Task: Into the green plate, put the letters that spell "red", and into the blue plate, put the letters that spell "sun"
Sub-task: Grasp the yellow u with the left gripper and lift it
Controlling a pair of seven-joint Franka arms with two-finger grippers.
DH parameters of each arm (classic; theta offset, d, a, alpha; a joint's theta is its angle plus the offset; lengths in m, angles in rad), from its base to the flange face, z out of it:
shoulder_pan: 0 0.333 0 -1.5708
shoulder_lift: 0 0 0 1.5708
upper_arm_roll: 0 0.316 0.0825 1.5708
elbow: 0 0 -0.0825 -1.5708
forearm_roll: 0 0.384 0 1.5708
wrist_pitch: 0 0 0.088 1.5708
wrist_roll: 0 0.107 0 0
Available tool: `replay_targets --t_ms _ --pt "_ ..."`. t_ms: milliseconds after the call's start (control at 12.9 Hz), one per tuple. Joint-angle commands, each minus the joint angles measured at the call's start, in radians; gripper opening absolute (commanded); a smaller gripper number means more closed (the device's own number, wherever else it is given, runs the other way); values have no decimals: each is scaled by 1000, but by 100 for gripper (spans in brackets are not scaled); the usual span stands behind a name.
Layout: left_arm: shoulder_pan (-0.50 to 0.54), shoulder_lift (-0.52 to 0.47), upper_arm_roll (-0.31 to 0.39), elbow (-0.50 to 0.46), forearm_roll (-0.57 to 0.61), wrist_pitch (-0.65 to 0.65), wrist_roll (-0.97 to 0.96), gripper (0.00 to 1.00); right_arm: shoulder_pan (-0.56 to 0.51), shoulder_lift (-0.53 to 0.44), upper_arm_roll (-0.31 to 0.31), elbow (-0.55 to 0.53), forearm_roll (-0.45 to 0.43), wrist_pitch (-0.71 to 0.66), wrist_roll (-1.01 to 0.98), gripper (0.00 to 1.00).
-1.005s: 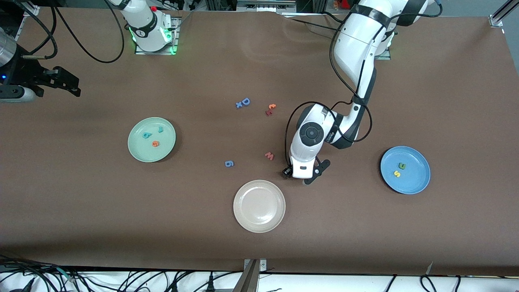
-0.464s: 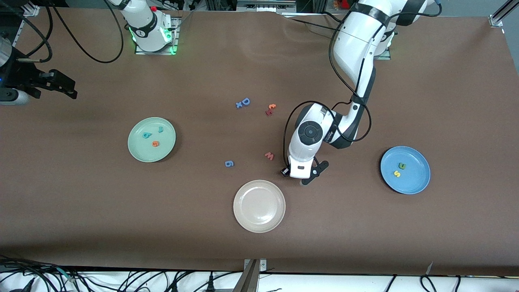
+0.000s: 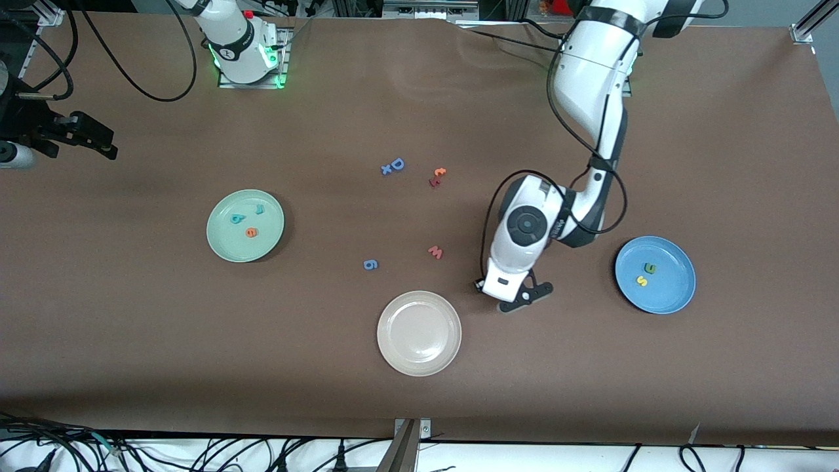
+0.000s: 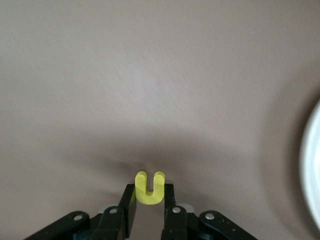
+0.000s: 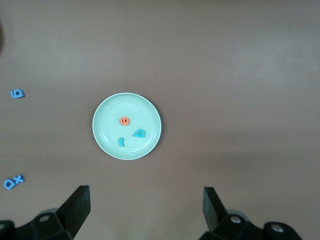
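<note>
Nearest, a smooth round cream plate [image 3: 419, 333]. Over bare brown tabletop [image 3: 590, 367] between it and the glossy blue plate [image 3: 675, 298], the left gripper [image 4: 148, 210] pinches a yellow forked "u" [image 4: 149, 187]. The right gripper [image 5: 145, 210] waits, fingers spread, high above the mint-green plate [image 5: 105, 137].

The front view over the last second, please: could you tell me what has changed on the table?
The left gripper shut on the small yellow letter "u", and the left arm moved slightly toward the sky-blue round plate. The open right gripper drew slightly closer to the table's edge. The plates and the other letters stayed put.
</note>
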Motion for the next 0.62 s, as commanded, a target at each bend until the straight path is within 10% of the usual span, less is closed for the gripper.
replay_targets --t_ms 0,541 --pt "36 -83 36 -77 -12 -48 236 0 1 2 2 -1 18 -1 1 100" --pt "286 -200 50 -182 -12 -90 962 2 0 2 -1 -2 21 -4 -4 100"
